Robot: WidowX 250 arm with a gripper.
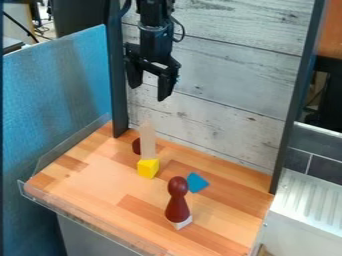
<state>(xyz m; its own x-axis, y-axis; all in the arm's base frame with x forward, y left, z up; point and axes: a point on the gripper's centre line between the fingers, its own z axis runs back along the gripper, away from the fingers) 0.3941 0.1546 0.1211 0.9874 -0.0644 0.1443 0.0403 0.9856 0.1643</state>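
The black gripper (pixel 149 92) hangs over the back of the table, high above it, its two fingers spread open with nothing between them. Below it on the wooden surface, a pale wooden upright block (pixel 147 142) rises directly behind or on a yellow block (pixel 148 168); which of the two I cannot tell. A dark red rounded thing (pixel 136 146) is partly hidden at the left of the pale block. Nearer the front, a dark red pawn-shaped piece (pixel 178 200) stands upright on or beside a white block (pixel 182 222). A blue triangular block (pixel 196 183) lies behind it to the right.
The wooden table (pixel 87 174) has a low clear rim (pixel 73 215) along its left and front edges. A whitewashed plank wall (pixel 227 92) stands behind, between dark posts. A blue panel (pixel 57 100) is at the left, a white ridged surface (pixel 310 205) at the right.
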